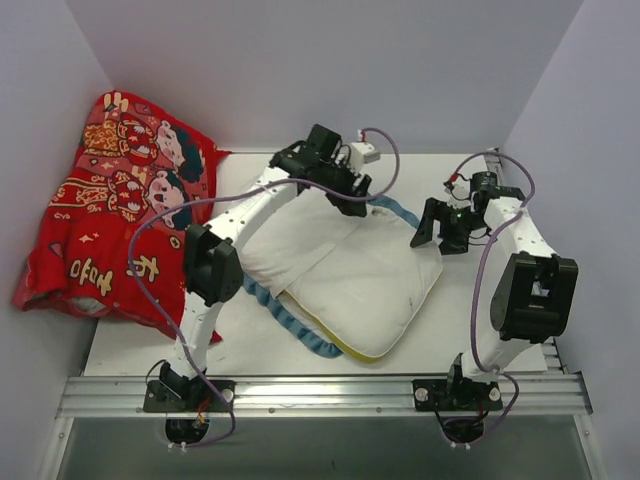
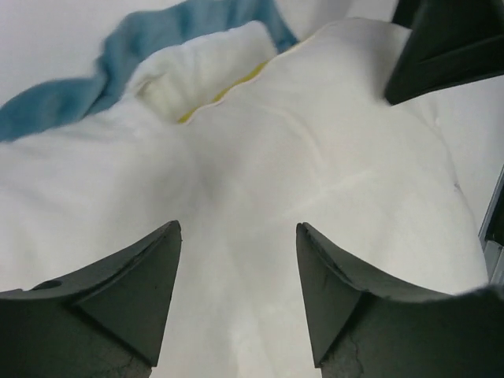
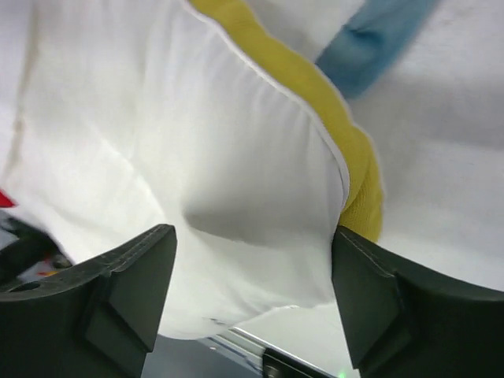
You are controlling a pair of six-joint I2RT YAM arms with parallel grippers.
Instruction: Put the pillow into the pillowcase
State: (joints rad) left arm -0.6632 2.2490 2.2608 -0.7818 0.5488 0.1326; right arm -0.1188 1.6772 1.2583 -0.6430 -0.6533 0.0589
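Dark fingers [image 3: 110,291] of the right gripper [image 3: 253,232] stand wide apart in the right wrist view. A corner of the pillow [image 3: 197,142] bulges between them, and its yellow piping runs down beside the right-hand finger; whether the pads touch it cannot be told. Beyond the piping shows a strip of the pillowcase [image 3: 378,39], its blue frill.

Fingers [image 2: 118,299] of the left gripper [image 2: 238,228] are likewise spread, over rumpled white fabric. It is unclear whether that fabric is pillow or the white inside of the case. A short run of yellow piping and the blue frill lie beyond.

From above, the pillow [image 1: 370,285] lies mid-table, mostly uncovered. The pillowcase [image 1: 300,335] is under and around it, its frill showing along the near-left edge and at the far side. The left gripper [image 1: 350,200] is at the pillow's far edge, the right gripper [image 1: 437,228] at its far right corner. A red cloth [image 1: 110,210] is heaped at the left of the table [image 1: 130,345].
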